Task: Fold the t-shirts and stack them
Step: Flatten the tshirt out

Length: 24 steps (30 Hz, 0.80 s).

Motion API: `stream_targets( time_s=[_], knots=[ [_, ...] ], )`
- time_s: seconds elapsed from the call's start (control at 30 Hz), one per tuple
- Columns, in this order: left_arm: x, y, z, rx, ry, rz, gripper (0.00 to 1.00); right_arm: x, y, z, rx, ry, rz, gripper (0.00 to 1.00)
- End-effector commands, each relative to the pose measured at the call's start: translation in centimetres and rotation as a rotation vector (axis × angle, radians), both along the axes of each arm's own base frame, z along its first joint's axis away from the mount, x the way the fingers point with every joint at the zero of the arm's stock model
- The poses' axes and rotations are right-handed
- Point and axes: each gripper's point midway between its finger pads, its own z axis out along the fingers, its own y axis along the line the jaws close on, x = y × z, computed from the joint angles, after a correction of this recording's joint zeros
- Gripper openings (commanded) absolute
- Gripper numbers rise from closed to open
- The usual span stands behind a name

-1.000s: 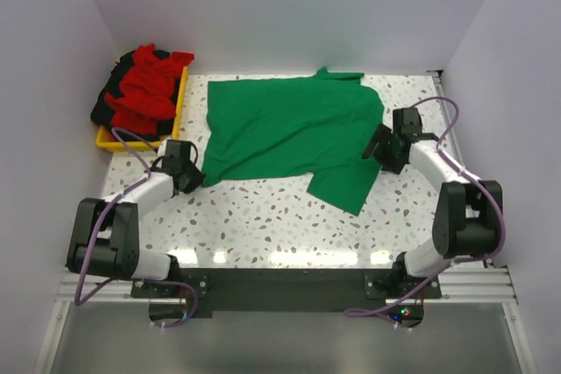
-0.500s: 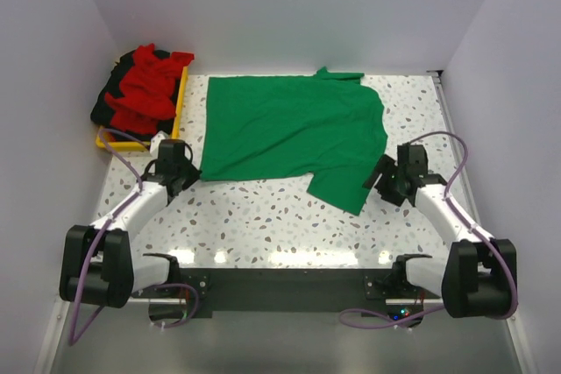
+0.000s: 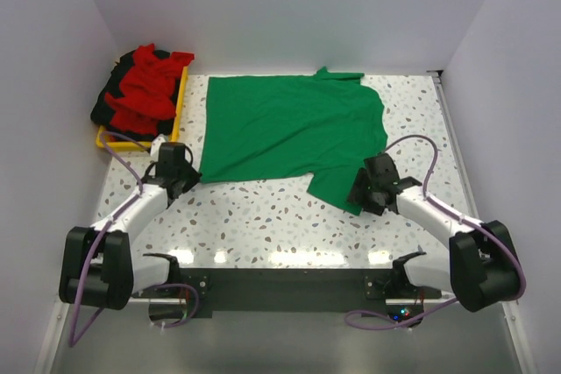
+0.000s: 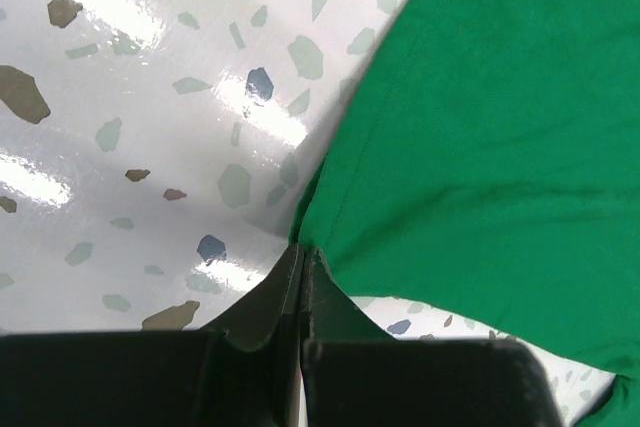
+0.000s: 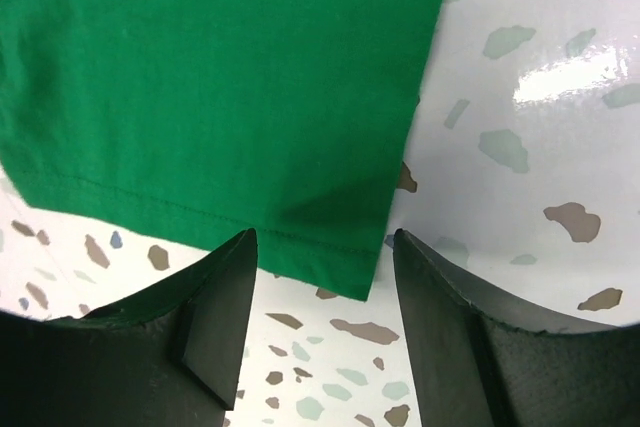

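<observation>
2 robot arms are reaching from the near edge of a speckled white table (image 3: 263,221). The left gripper (image 4: 302,259) is sitting toward the left edge with its jaws pressed together, its tips touching the near-left corner of a bright green t-shirt (image 3: 289,129); whether any cloth is caught between them is impossible to tell. The right gripper (image 5: 322,239) is hanging low toward the right edge with its jaws standing apart, straddling the stitched corner of the shirt's flap that is pointing toward the near edge. The green t-shirt is lying spread flat across the middle of the table, reaching to the far edge. In the far-left corner, a shallow yellow tray (image 3: 181,104) is holding a crumpled red t-shirt (image 3: 145,85) heaped on a black t-shirt (image 3: 107,104), which is spilling over the tray's left side.
</observation>
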Motion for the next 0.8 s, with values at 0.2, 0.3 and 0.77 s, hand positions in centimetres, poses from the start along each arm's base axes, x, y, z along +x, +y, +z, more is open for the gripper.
stream_targets(
  time_s=[0.2, 0.3, 0.77],
  knots=[
    [-0.7, 0.0, -0.7, -0.029, -0.019, 0.018, 0.0, 0.3, -0.2, -1.8, -0.081, 0.015, -0.054, 0.38],
    [-0.9, -0.1, -0.8, -0.032, -0.024, 0.016, 0.0, 0.4, -0.2, -1.7, -0.09, 0.017, -0.053, 0.21],
    [-2.8, 1.2, -1.4, 0.021, -0.003, 0.049, 0.0, -3.5, -2.1, 6.5, -0.067, -0.092, -0.03, 0.0]
  ],
)
